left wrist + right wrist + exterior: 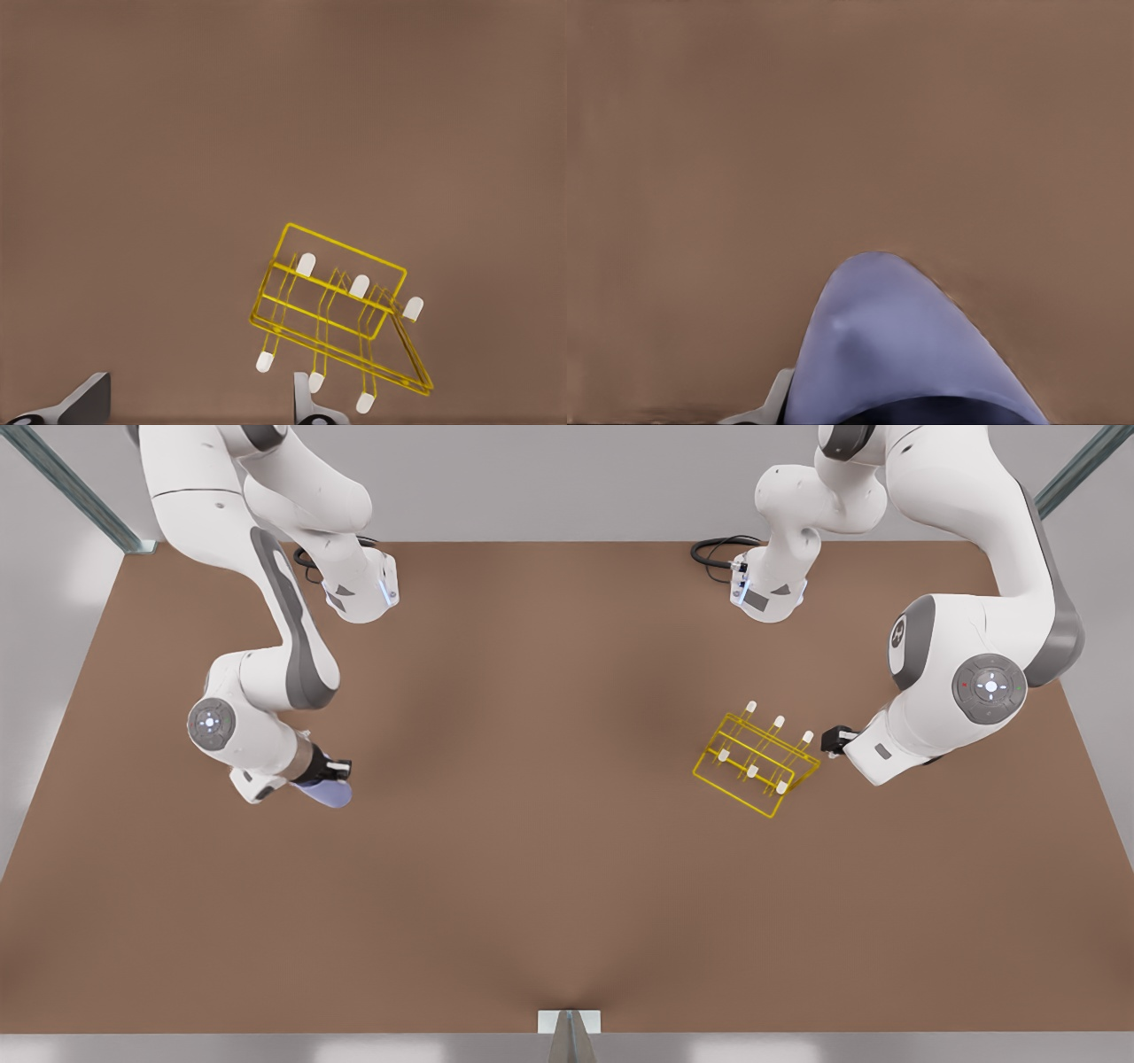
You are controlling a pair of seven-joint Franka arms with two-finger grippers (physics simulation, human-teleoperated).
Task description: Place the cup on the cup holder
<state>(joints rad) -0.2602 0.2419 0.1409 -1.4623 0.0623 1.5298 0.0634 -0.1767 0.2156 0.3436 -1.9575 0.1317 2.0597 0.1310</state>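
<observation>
Nearest the right wrist camera sat the cup (904, 354), with one pale finger (772, 400) showing at its side and a dark band across its near end. You would have judged the right gripper (335, 769) clamped on the cup (330, 794), at the front view's left, low over the table (549, 886) and well apart from the holder (751, 771).

The holder lay at the front view's right, skewed to the table edges. Your left gripper (833, 739) was just beside its corner, and I could not tell whether it touched the wire.

As for the step: you had the cup in hand, and the carry across to the holder was not yet done. The next move called for bringing the right arm over the wide bare stretch of table, turning the cup mouth-down and lowering it over one white-tipped peg. With the wire so thin and the pegs so close together, you would want the cup centred on a single peg before letting go. The left arm may have been there to steady the rack, though that was only a guess.

Each view gave you something the others lacked:
- The left wrist view showed the left gripper (199, 388) with its fingers wide apart, and the holder (359, 286) just beyond them, looking tipped with one long side lifted.
- The front view gave the gap between cup and holder.
- The right wrist view gave the cup's rounded end close up
</observation>
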